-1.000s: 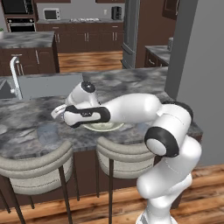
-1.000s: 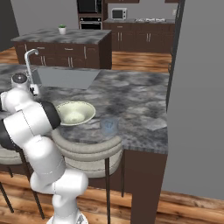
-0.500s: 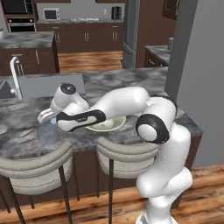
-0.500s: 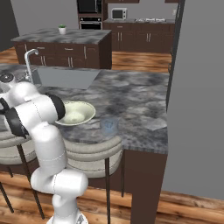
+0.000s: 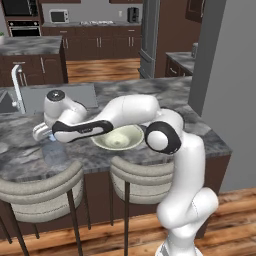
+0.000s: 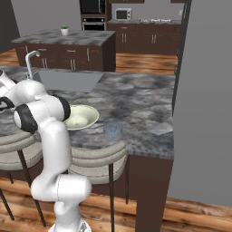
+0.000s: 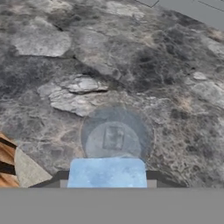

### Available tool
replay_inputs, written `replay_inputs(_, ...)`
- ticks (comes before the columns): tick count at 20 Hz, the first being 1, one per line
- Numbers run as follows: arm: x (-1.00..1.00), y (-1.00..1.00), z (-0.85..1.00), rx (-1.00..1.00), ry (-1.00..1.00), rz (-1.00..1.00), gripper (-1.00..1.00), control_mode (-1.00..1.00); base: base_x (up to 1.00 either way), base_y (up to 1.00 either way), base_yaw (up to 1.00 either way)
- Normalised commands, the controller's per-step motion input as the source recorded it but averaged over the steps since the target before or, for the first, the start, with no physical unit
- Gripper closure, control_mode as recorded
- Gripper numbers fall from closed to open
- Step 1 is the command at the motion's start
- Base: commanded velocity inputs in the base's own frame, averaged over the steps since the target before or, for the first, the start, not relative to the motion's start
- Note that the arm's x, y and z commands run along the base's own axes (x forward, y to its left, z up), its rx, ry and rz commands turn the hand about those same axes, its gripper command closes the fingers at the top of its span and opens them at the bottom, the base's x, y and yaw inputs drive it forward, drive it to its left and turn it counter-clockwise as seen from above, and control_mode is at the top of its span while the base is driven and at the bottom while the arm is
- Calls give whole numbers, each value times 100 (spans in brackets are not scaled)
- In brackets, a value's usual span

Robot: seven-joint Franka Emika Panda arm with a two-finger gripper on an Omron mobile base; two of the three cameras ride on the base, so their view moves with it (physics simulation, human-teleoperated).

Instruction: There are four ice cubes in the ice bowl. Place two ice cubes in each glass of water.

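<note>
The hand [image 7: 107,181] holds an ice cube [image 7: 107,172] pinched between its fingertips, directly above a glass [image 7: 116,133] that stands near the front edge of the table [image 7: 144,70]. Looking down through the glass, a small cube [image 7: 113,138] appears to lie at its bottom already, so this would likely be that glass's second.

To do the release well, the held cube should be centred over the rim before the fingers part, and lowered close so that it drops inside rather than glancing off the edge.

The hand view gives what the base views cannot: the cube in the grip and its alignment over the glass mouth. The left base view shows the arm stretched over the table beside the ice bowl [image 5: 119,138], with the glass [image 5: 54,152] faintly below the hand [image 5: 45,134]. The right base view shows the ice bowl [image 6: 81,118] and the second glass [image 6: 113,130], near the front edge.
</note>
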Motion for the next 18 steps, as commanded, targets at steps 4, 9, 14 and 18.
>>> replay_inputs(4, 11, 0, -20, -2, -4, 0, 100, -100, 0, 0, 0)
replay_inputs(9, 44, 0, -40, 0, -9, 0, 100, -100, 0, 0, 0)
replay_inputs(14, 55, 21, -10, 4, -2, 0, 100, -100, 0, 0, 0)
replay_inputs(18, 4, 13, -4, 5, 0, 0, 100, -100, 0, 0, 0)
